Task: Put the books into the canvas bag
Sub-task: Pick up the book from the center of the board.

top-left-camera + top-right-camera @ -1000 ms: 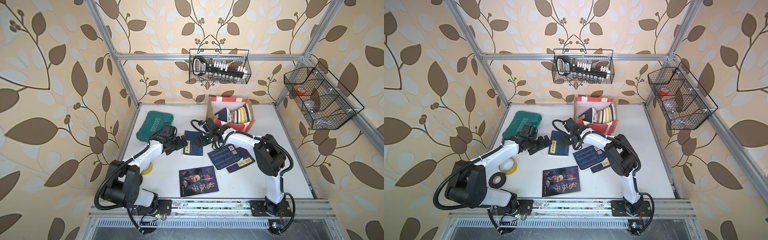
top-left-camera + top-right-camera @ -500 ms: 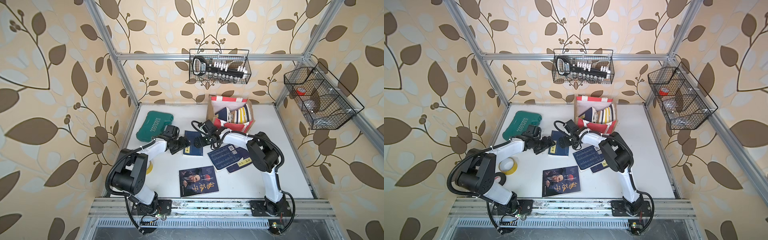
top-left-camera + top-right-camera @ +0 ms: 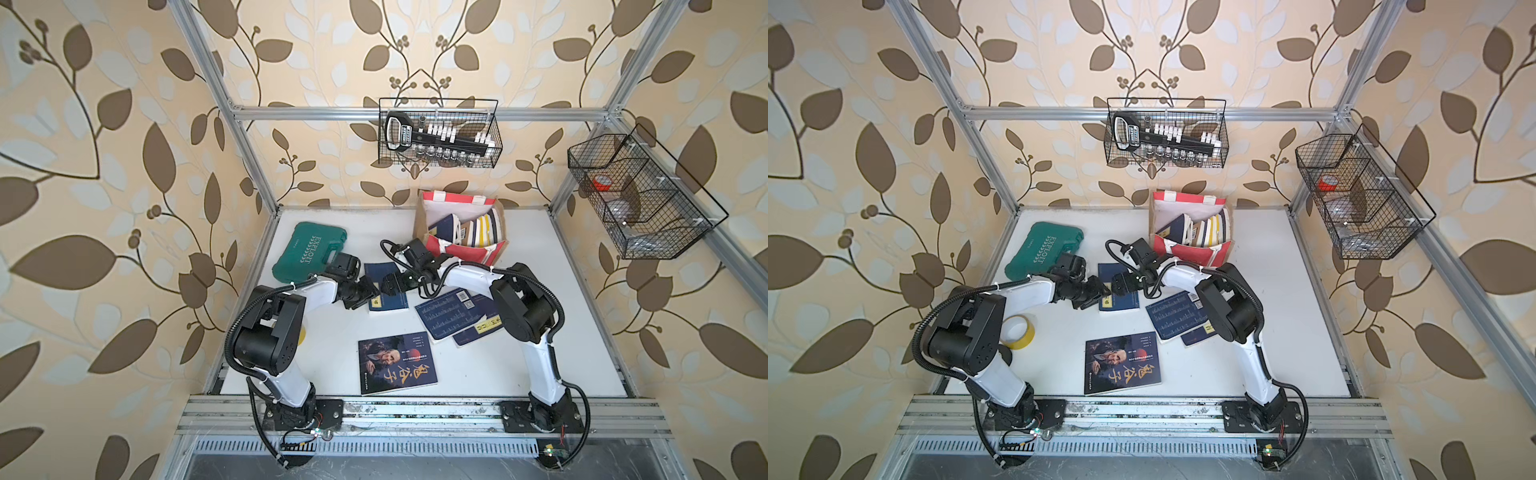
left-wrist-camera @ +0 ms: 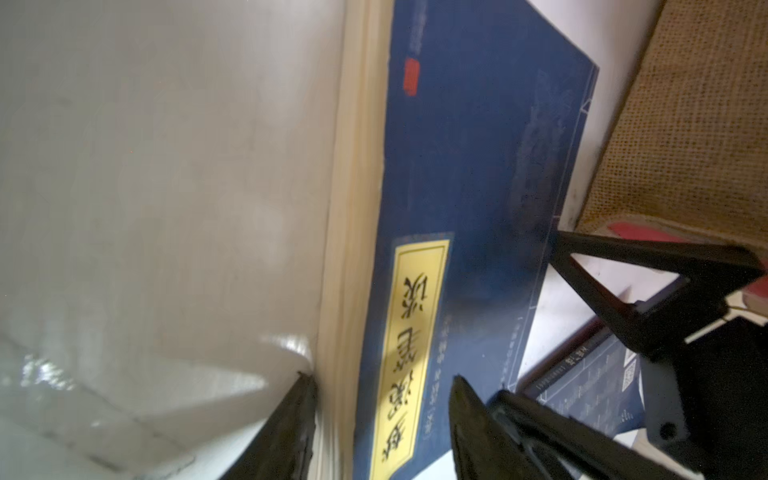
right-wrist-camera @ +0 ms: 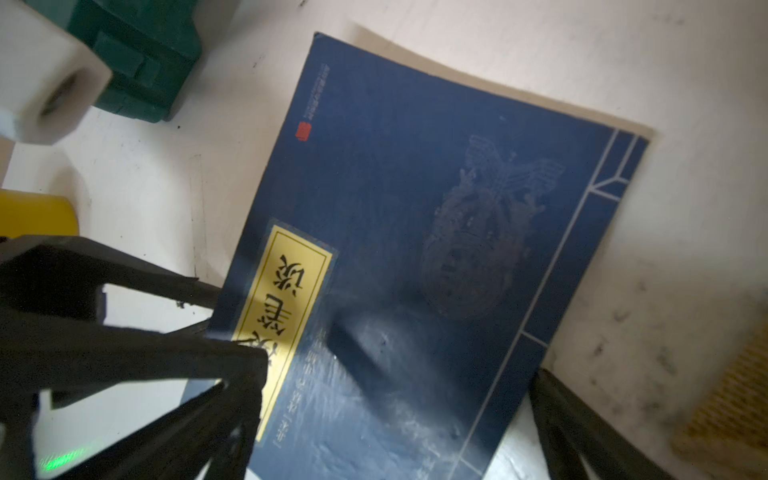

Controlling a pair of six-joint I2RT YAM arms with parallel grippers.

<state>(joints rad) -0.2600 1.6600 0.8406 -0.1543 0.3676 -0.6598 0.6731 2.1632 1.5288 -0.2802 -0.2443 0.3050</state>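
A navy book with a yellow title label (image 3: 392, 302) (image 4: 478, 174) (image 5: 415, 208) lies flat on the white table. My left gripper (image 3: 372, 291) (image 4: 380, 419) sits astride its page edge, jaws half closed with a gap still showing, so it is open. My right gripper (image 3: 386, 286) (image 5: 386, 428) hovers wide open over the same book, with one finger (image 5: 573, 424) just past the spine edge. The canvas bag (image 3: 461, 251) (image 3: 1187, 251) stands behind, with several books (image 3: 478, 228) upright inside. Two overlapping navy books (image 3: 449, 313) and a black portrait book (image 3: 395, 363) lie loose.
A green tool case (image 3: 309, 253) lies at the back left. A roll of yellow tape (image 3: 1017, 330) sits beside the left arm. Wire baskets hang on the back wall (image 3: 438, 133) and the right wall (image 3: 636, 199).
My left gripper has slid right to the navy book's edge and its jaws have narrowed around it. The right gripper stays wide open over the book.
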